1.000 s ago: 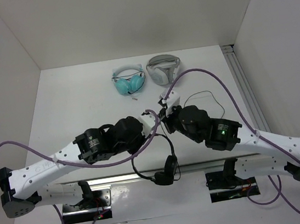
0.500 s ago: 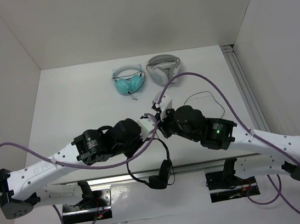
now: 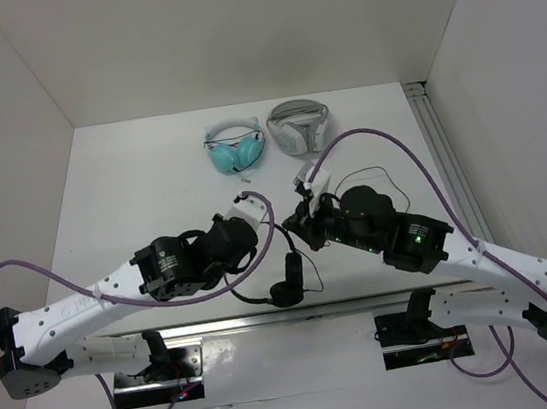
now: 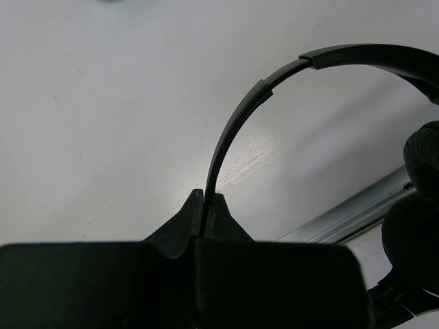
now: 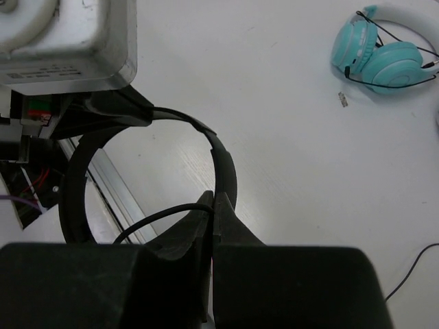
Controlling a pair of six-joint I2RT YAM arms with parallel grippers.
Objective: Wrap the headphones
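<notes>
Left jaws are pinched closed on the headband (image 4: 236, 123) and right jaws on the cable of the headphones (image 3: 287, 291)

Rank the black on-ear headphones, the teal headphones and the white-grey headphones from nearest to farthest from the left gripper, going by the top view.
1. black on-ear headphones: pinched in the left gripper, near the front edge.
2. teal headphones: at the back, left of centre.
3. white-grey headphones: at the back, further right.
</notes>
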